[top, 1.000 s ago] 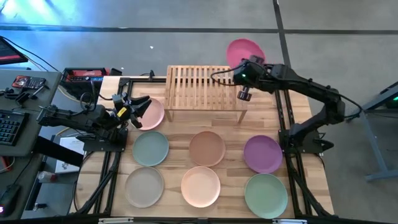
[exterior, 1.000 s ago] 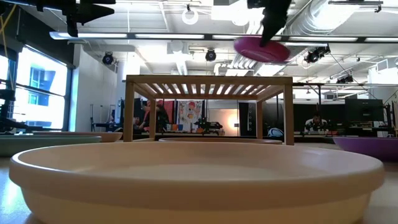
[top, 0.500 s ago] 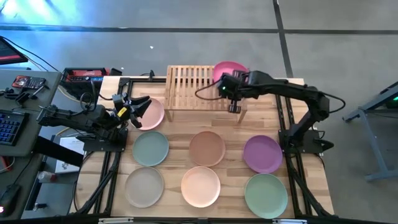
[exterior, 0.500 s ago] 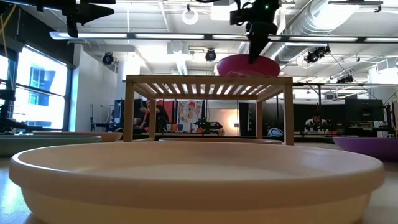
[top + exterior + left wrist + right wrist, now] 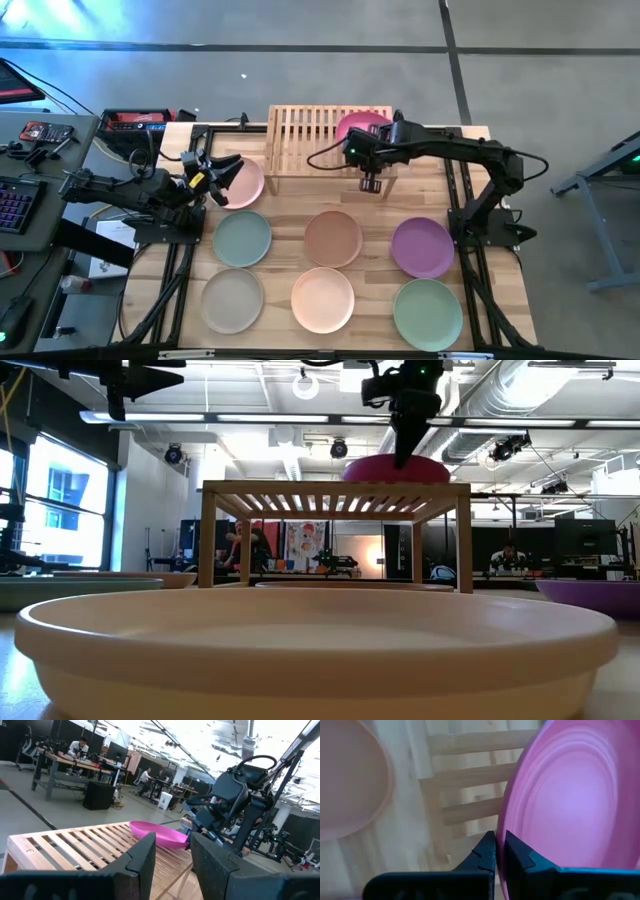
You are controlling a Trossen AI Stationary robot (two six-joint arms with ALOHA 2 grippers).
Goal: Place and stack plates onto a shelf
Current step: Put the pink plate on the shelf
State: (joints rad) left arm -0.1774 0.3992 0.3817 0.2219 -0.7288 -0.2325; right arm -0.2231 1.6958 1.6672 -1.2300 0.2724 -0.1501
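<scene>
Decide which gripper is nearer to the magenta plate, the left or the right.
Right. The right gripper is shut on the magenta plate over the shelf; the left gripper waits far off by the pink plate.

Magenta plate [image 5: 570,805]: cut off by the right wrist picture's edges, near rim hidden behind that arm's own fingers. Pink plate [image 5: 245,184]: partly covered by the left gripper [image 5: 222,176] from above (finger gap not readable). Peach plate [image 5: 310,650] blocks the bottom of the low view; shelf [image 5: 335,495] legs' feet hidden behind it
</scene>
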